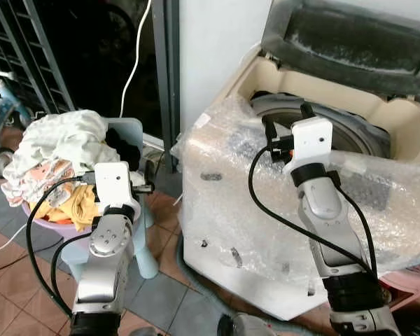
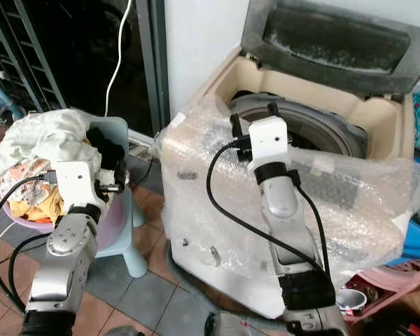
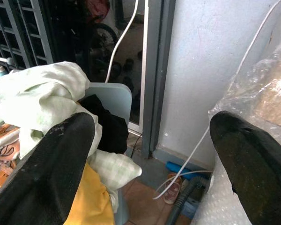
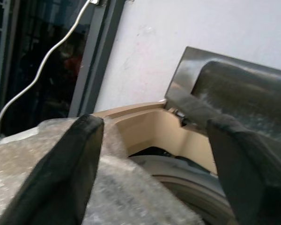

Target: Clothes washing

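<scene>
My left gripper (image 3: 145, 159) is spread wide with nothing in it, held beside the heap of crumpled pale-green, white and orange clothes (image 1: 56, 150) piled in a lilac plastic basin (image 2: 112, 220) on a light-blue plastic stool (image 1: 143, 262). My right gripper (image 4: 154, 164) is also wide apart and empty, up at the rim of the cream top-loading washing machine wrapped in bubble film (image 1: 266, 210), its dark lid (image 1: 350, 42) raised and the drum (image 1: 350, 133) exposed. The clothes look soft, light and floppy (they'll drape and snag neighbours), so I'd pinch a bunched fold on top of the heap, not a loose edge.
</scene>
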### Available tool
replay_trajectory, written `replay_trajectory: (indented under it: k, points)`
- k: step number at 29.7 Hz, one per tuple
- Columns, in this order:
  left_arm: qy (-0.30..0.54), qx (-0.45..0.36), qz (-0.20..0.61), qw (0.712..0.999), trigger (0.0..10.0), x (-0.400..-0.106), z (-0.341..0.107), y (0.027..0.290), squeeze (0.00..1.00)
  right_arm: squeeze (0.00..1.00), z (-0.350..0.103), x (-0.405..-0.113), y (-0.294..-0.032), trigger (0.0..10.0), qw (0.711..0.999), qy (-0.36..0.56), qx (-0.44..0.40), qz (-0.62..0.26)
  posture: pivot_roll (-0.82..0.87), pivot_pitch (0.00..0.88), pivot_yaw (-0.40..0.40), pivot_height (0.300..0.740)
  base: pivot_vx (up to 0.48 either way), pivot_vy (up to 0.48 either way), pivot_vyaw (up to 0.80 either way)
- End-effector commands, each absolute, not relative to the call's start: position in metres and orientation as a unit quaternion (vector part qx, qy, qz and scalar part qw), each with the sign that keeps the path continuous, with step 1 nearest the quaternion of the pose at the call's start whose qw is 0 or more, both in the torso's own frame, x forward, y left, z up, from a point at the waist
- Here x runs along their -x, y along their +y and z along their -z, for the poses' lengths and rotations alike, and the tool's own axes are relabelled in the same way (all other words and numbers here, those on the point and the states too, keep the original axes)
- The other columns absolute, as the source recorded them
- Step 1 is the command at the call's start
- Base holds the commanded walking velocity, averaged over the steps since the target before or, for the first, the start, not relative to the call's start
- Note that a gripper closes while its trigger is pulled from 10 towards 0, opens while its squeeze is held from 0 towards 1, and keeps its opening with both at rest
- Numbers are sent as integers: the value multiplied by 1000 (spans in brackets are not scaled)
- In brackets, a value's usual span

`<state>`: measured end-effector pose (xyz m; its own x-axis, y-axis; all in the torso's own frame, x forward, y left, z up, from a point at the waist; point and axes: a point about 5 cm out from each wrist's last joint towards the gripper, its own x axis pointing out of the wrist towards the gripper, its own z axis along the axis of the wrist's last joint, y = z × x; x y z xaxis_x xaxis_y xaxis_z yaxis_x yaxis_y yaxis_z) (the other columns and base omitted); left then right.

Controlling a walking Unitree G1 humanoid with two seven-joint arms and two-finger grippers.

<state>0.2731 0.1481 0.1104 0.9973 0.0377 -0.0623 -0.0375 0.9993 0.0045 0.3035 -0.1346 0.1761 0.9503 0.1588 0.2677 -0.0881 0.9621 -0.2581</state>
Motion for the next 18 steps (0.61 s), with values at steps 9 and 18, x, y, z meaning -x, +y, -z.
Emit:
replay_trajectory:
  k: [9,18]
  points:
    - [30,1,-13,999,10000,-272,-114,145,0,1000,-186,-309,-140,10000,978,-146,138,-57,-17,0,-17,740,0,402,0]
    - [34,-1,-16,999,10000,-272,-113,147,0,0,-185,-305,-136,10000,978,-139,136,-71,-20,0,-19,740,0,429,0]
